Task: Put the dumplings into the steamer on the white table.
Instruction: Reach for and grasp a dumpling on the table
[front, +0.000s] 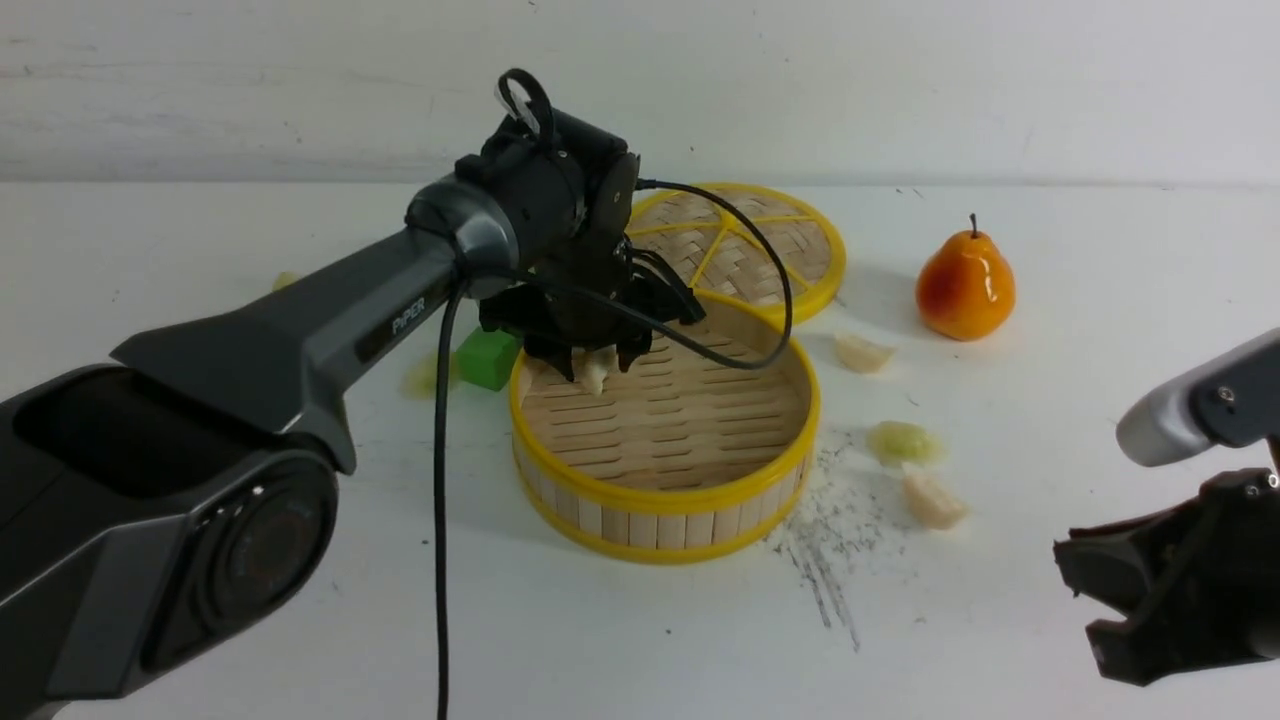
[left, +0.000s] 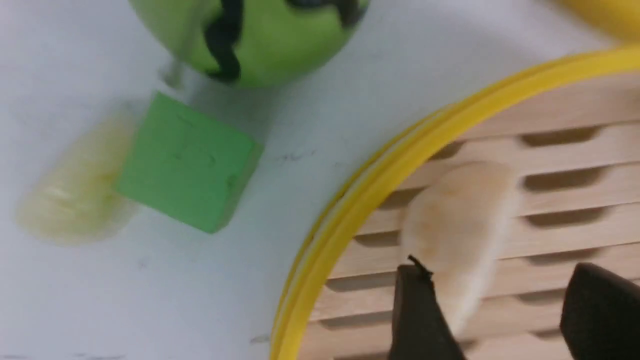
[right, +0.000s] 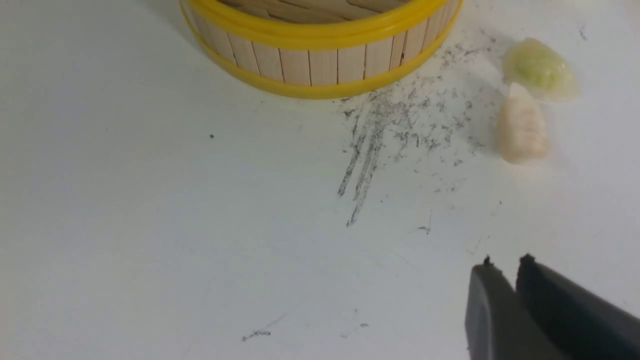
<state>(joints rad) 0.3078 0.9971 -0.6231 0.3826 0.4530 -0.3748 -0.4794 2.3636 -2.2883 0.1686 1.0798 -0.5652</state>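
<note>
White table (front: 690, 640), one steamer (front: 665, 515), one pear (front: 966, 285).

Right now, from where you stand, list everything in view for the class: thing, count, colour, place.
white table: one, white, scuffed, under everything
steamer: one, tan and yellow, centre
cream dumplings: three, cream, one in steamer, two right of it
pale green dumplings: two clear, one right, one by green cube
woven disc: one, tan and yellow, behind steamer
pear: one, orange, far right
green cube: one, left of steamer
round object: one, green, by cube
yellowish bits: two, mostly hidden by left arm
end effectors: two, black; left open over steamer, right slightly open
</note>
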